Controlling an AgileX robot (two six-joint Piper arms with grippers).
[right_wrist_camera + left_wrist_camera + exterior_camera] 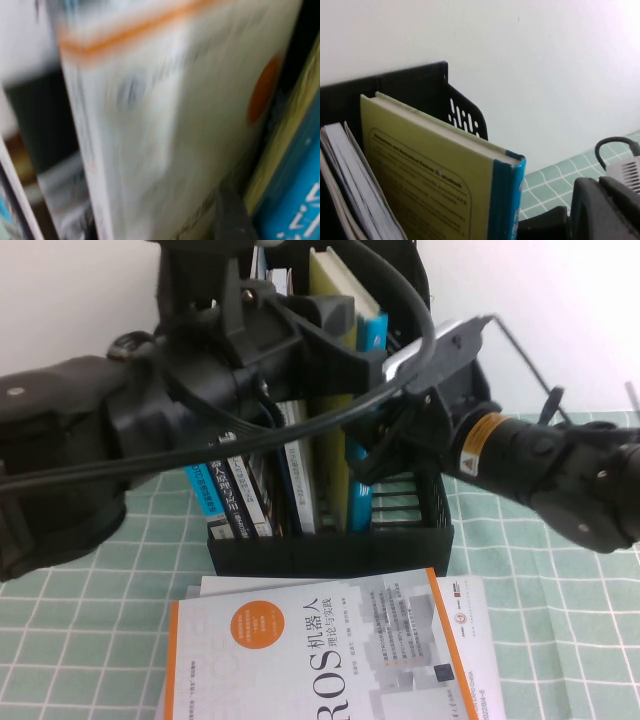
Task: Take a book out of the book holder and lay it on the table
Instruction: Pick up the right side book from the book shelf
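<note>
1. Bkgd: plain white wall behind; the table has a mint-green cloth w/ white grid. On it, in front, lies a white-and-orange ROS book.
2. The book holder, black, stands in the middle of the table. Inside it, upright: the book w/ pale yellow cover and bright blue spine, plus some thinner books to its left.
3. Key relation: the book's long axis is vertical, spine facing toward me. My right gripper is at the holder's right side, just beside the blue spine, about mid height of the book. So the book lies directly left of my right gripper, very near. I judge the right arm is the one to take it.
4. Right gripper state: my fingers are spread, not yet pinching the book; in high view the arm bodies cover them.
5. My left gripper is up over the holder's top middle, near the book's upper edge. Its fingers: cannot tell if open or closed.
6. Hidden / unclear: right wrist view is heavily blurred, only a blue strip and a pale surface w/ orange marks. Left wrist view shows the book's top corner and holder wall, with my fingers at the lower right. Lower part of the book is behind the holder's front wall and my arms.
</note>
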